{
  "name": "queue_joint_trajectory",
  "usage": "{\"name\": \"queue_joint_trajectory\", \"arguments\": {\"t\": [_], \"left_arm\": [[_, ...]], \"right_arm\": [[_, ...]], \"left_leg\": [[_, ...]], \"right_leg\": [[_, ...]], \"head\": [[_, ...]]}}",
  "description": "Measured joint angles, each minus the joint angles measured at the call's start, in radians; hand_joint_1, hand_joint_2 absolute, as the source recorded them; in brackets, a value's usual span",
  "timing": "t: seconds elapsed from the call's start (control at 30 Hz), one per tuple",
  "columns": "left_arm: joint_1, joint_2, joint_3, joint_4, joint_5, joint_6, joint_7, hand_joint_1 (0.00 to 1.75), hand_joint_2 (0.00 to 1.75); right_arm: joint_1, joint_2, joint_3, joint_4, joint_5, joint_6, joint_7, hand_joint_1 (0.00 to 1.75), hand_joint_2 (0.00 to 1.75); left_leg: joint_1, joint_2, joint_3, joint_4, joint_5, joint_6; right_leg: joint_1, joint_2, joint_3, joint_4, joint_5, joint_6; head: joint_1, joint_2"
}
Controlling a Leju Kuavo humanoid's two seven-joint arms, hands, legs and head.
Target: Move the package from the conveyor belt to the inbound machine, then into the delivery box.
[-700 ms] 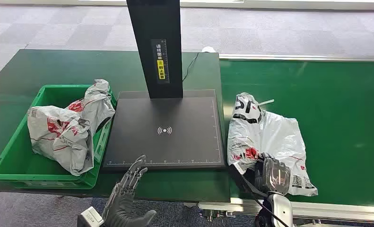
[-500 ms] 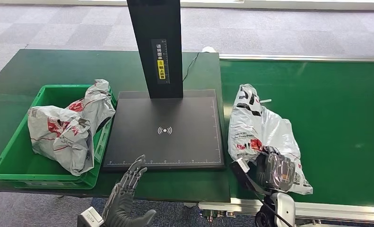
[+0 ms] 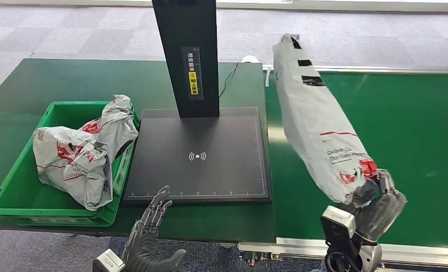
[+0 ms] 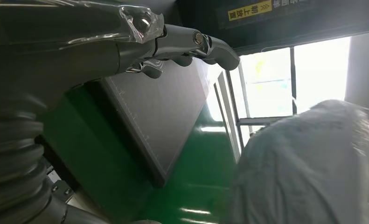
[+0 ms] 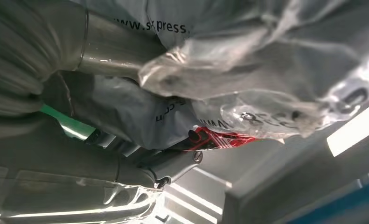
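Green conveyor belt (image 3: 414, 130) is filling the right half of the head view, with a darker green table (image 3: 68, 79) taking the left half. Inbound machine (image 3: 204, 153) is sitting centre frame: flat black scan plate with a tall black post rising out the top edge. Green delivery box (image 3: 15, 190) is sitting at the left, already holding a crumpled grey bag (image 3: 77, 156).

The package (image 3: 318, 122), a long grey-white courier bag, is hanging in the air over the belt's left part, right of the plate and clear of it. Its long axis is running on a diagonal, from the lower right of the frame up to the upper middle; the free end is pointing up and away toward the top of the frame, and the gripped end is pointing down toward the bottom edge.

Right hand (image 3: 380, 207) is clenching the package's lower end at the lower right; in the right wrist view the fingers (image 5: 173, 165) are wrapping round the plastic.

Left hand (image 3: 148, 238) is waiting at the bottom edge just below the plate's near rim, fingers spread, grasping nothing.

Progress, as I'm judging it: pickup off the belt is done. Placing on the scan plate is not yet done, and the drop into the delivery box is also left.
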State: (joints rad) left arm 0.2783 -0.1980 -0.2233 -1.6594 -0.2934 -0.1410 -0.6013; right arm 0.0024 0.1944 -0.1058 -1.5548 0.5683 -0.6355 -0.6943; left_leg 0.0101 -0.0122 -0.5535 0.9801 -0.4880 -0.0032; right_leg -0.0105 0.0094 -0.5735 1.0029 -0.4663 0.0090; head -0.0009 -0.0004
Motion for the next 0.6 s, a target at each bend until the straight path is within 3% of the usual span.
{"name": "queue_joint_trajectory", "arguments": {"t": [0.23, 0.43, 0.5, 0.6], "left_arm": [[0.001, 0.000, -0.002, 0.002, 0.000, 0.007, -0.001, 0.00, 1.75], [-0.001, 0.000, -0.001, 0.002, 0.001, -0.001, -0.001, 0.00, 1.75], [-0.008, 0.000, -0.001, 0.004, 0.001, -0.010, -0.001, 0.00, 1.75], [-0.030, 0.000, -0.006, 0.015, 0.000, -0.024, -0.001, 0.00, 1.75]], "right_arm": [[0.027, 0.012, 0.034, -0.198, -0.088, 0.000, -0.003, 1.75, 1.75], [0.050, -0.034, 0.183, -0.313, -0.288, 0.010, -0.003, 1.75, 1.75], [0.040, -0.058, 0.240, -0.307, -0.399, 0.063, -0.003, 1.75, 1.75], [-0.008, -0.076, 0.286, -0.214, -0.523, 0.310, -0.002, 1.75, 1.75]], "left_leg": [[0.000, 0.000, 0.000, 0.000, 0.000, 0.000], [0.000, 0.000, 0.000, 0.000, 0.000, 0.000], [0.000, 0.001, 0.000, 0.000, 0.000, 0.000], [0.000, 0.002, 0.000, 0.000, 0.000, 0.000]], "right_leg": [[0.000, 0.000, 0.001, 0.000, 0.000, 0.000], [0.000, 0.000, 0.000, 0.000, 0.000, 0.000], [0.000, 0.001, 0.001, 0.000, 0.000, 0.000], [0.000, 0.002, 0.001, 0.000, 0.001, -0.001]], "head": [[0.000, 0.000], [0.000, 0.000], [0.000, 0.000], [0.000, 0.000]]}}
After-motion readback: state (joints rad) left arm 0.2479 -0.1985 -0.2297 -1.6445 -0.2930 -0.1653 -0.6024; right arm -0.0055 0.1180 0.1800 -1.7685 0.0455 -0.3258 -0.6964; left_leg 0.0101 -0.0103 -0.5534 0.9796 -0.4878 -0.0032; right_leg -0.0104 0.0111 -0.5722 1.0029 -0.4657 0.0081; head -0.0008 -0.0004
